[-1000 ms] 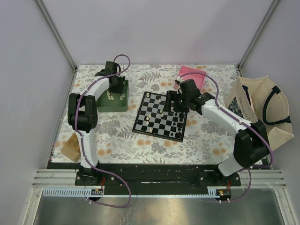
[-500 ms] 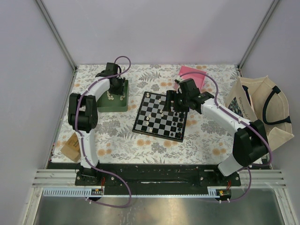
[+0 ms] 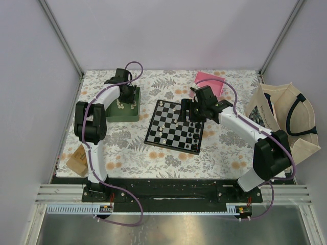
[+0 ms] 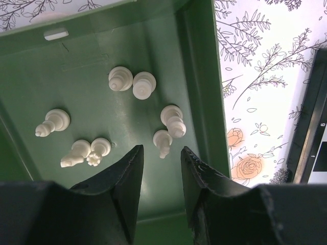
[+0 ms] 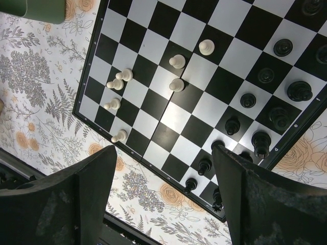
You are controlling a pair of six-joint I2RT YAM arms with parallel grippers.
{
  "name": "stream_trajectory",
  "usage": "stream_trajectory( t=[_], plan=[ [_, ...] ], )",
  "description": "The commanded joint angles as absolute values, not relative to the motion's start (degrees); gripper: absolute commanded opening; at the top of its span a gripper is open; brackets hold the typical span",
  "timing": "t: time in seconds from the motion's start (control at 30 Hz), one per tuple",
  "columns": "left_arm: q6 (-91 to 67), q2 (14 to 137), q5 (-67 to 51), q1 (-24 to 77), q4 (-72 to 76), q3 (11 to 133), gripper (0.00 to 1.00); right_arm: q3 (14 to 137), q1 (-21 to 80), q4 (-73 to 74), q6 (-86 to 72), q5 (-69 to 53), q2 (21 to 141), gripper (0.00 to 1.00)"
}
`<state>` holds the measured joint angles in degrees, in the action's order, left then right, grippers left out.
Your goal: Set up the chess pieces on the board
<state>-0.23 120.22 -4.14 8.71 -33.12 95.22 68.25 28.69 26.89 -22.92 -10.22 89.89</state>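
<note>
Left gripper (image 4: 162, 152) over white chess pieces (image 4: 122, 80) (green tray (image 4: 200, 76)) — seemingly empty-jawed.

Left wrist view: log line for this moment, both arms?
left gripper: open, at white piece in green tray | right gripper: open, empty, above board

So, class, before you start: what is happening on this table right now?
Two robot arms are setting up a chess game. The left gripper, jaws apart and empty, hangs over a green plastic tray where several small cream-white chess pieces lie, one just ahead of the jaws. The right gripper, wide open and empty, hovers above the black-and-white checkered board, which already carries other cream-white pieces and several black pieces.
</note>
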Motion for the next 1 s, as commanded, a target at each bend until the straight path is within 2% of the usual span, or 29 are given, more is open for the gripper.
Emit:
stream_trajectory(
  t=[0.0, 0.97],
  plan=[
    [0.2, 118.7, -4.6, 8.7, -31.8, 95.2, 0.39, 70.4, 28.2, 26.0, -21.9, -10.8, 87.5, 0.85],
    [0.2, 120.0, -5.4, 8.7, -31.9, 96.1, 0.37, 70.7, 27.9, 27.1, -21.4, -10.9, 88.9, 0.86]
  ],
)
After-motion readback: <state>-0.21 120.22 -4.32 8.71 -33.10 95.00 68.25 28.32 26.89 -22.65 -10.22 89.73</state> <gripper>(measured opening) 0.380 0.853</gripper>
